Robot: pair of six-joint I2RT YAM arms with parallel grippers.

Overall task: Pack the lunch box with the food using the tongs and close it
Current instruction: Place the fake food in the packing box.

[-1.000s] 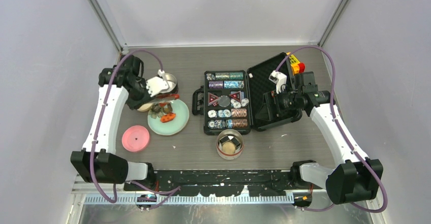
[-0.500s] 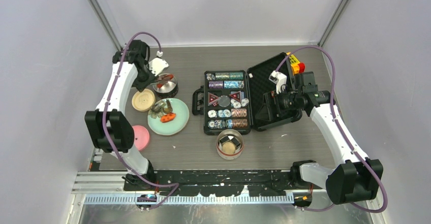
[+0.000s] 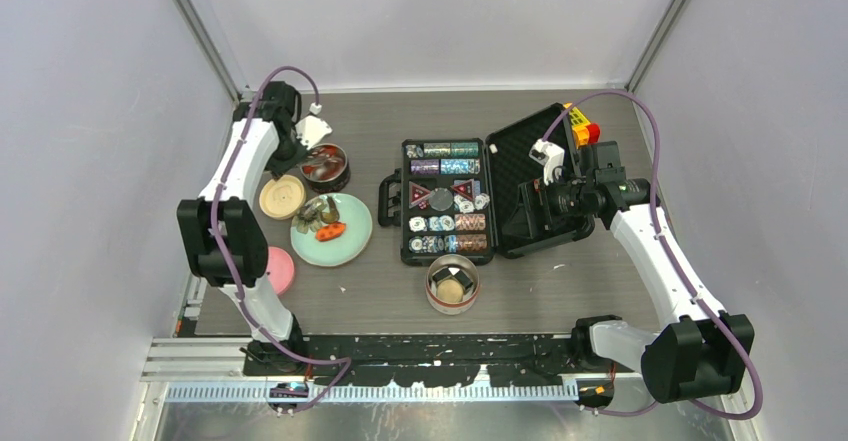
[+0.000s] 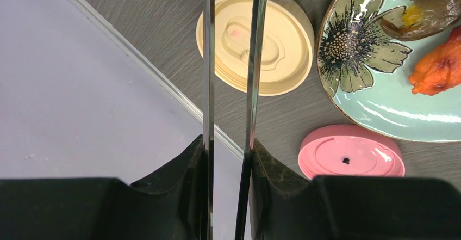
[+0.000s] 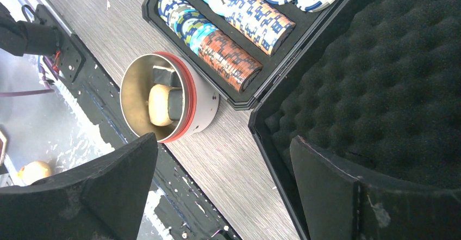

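White links (image 3: 245,156), black joints (image 3: 212,241), black jaws — purple cable (image 3: 289,69) along each arm.

Saw the tongs (image 4: 254,60) clamped near their base in the left gripper (image 4: 225,158), two thin grey metal arms slightly parted, reaching over the rim of the shiny steel tub (image 3: 326,168). Noted that tub standing open with red pieces (image 3: 318,167) inside. Found the cream lid (image 4: 255,41) lying flat just beside it and the flat pink lid (image 4: 350,158) lying nearer the front, close to the mint-green plate (image 4: 369,106). Spotted an orange-red sausage (image 4: 437,66) and a dark piece (image 4: 424,0) on that plate. Found the pale-walled tub (image 5: 204,106), red-rimmed, open and close to the front edge of the chip case, holding a tan disc (image 5: 156,105) and a dark block (image 5: 175,105).
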